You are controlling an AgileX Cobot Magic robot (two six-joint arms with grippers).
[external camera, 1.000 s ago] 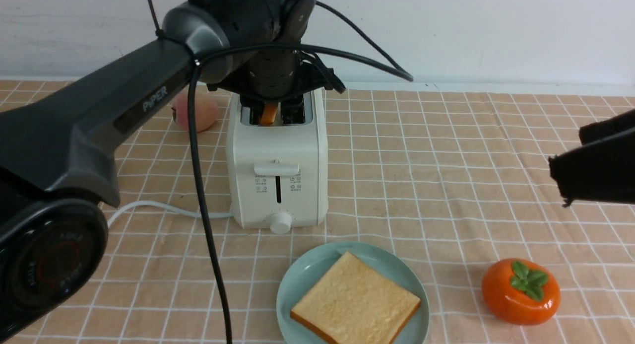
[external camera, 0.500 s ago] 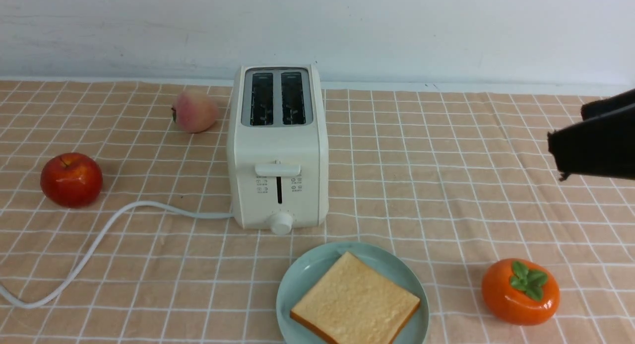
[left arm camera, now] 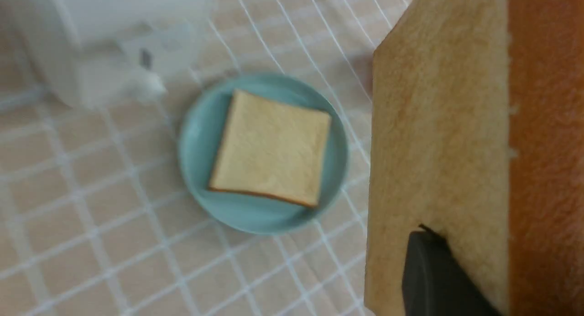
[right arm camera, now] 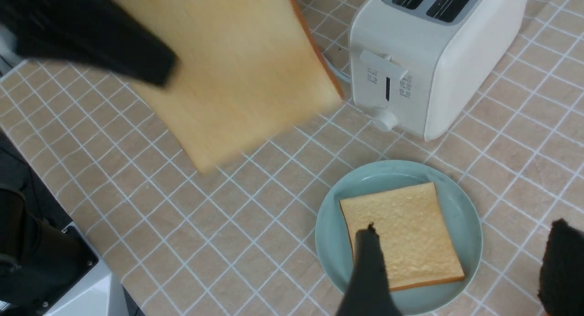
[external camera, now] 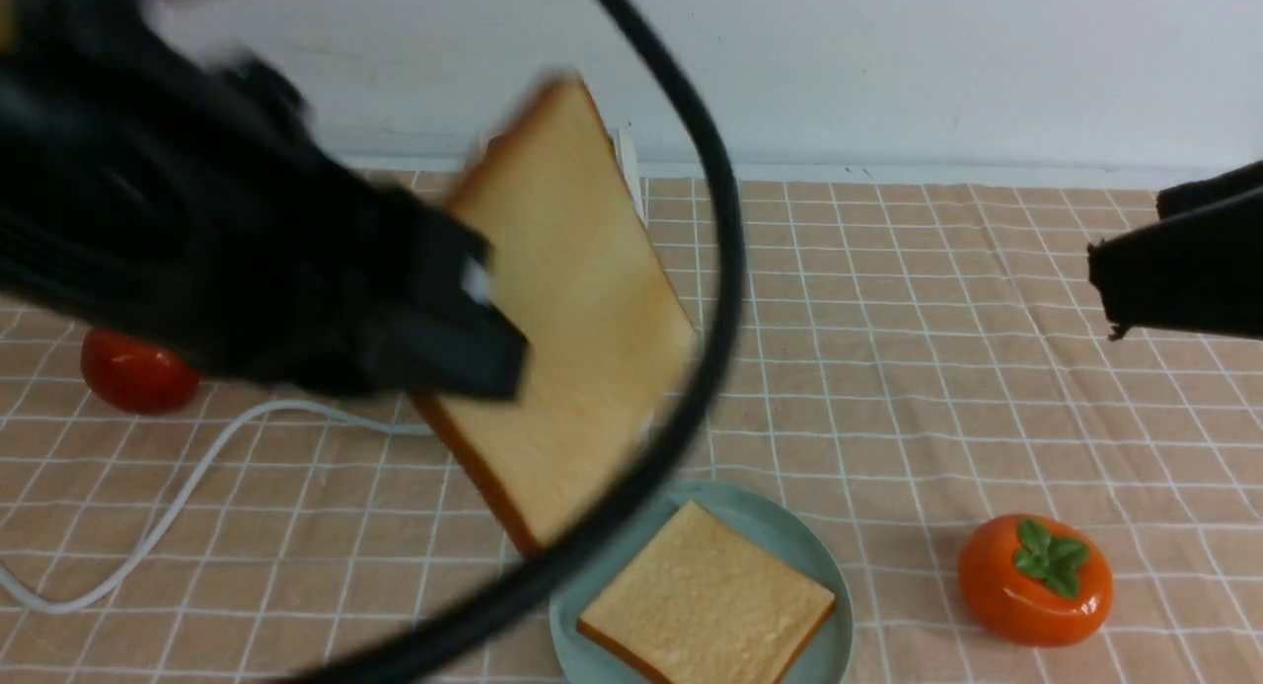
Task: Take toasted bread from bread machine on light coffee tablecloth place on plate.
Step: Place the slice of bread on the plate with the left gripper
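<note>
My left hand point(external camera: 493, 309) pinches one toast slice point(external camera: 582, 299) up in the air, nearer me than the toaster point(right arm camera: 410, 65). Below it and toward my spread right hand point(right arm camera: 461, 266), another slice point(external camera: 705, 595) lies flat on the plate point(external camera: 789, 531).

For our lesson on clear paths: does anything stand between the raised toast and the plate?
Nothing visible blocks the way from the raised toast to the plate, though another slice already lies on it.
</note>
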